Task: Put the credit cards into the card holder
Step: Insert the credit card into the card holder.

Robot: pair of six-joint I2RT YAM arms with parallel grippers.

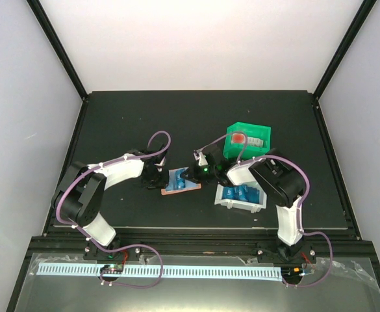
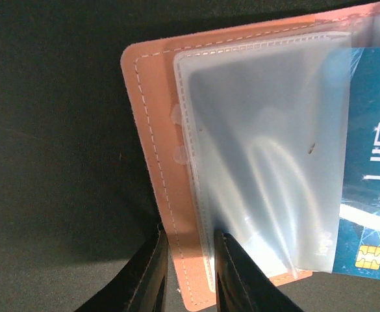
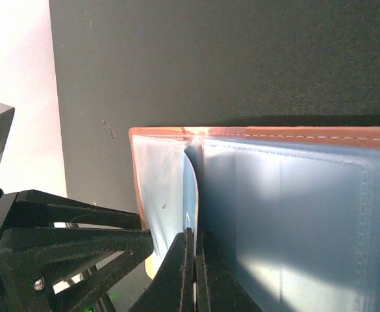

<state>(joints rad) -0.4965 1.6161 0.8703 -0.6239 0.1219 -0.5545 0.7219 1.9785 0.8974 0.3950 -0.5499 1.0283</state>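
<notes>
I see the salmon-pink card holder [image 2: 156, 123] lying open on the black table [image 1: 125, 123] between both arms. My left gripper [image 2: 190, 260] is nearly closed, its fingers pinching the holder's stitched outer edge. My right gripper [image 3: 193, 244] is squeezed almost together on a thin clear pocket leaf [image 3: 190, 188] rising from the spine. A blue credit card [image 2: 371, 162] sits partly under a pocket. More blue cards [image 1: 238, 194] lie in the white bin [image 1: 240, 207] just right of the holder

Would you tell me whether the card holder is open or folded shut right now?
Open: the card holder lies spread, with its clear pockets exposed in both wrist views.
</notes>
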